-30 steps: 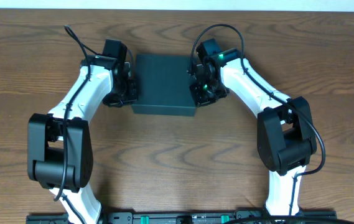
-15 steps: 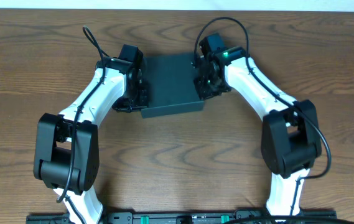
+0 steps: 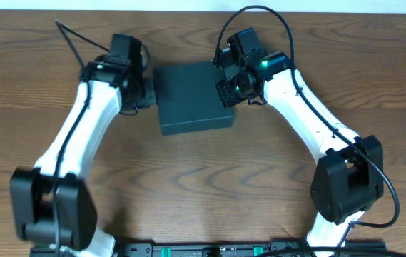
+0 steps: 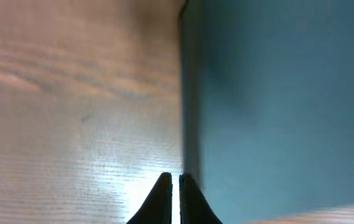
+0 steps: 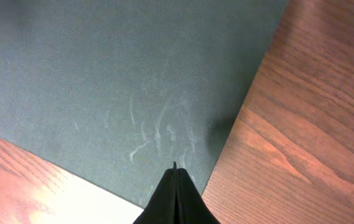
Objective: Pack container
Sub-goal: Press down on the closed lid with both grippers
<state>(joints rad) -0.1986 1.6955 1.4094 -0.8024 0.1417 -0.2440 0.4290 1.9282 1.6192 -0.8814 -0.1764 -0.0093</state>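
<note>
The container is a dark teal-black square box with its lid down, lying slightly skewed at the back middle of the wooden table. My left gripper is shut and empty, its tips low beside the box's left wall. In the left wrist view the gripper stands just left of the container. My right gripper is shut too, over the lid's right edge. The right wrist view shows the gripper pointing at the scuffed lid of the container, close to one corner.
Bare wood-grain tabletop surrounds the box. A black rail with both arm bases runs along the front edge. The right arm's elbow stands at the front right.
The box has shifted and turned slightly counter-clockwise. The left arm has stretched out, its elbow swinging to the front left. Both grippers stay shut at the box's sides.
</note>
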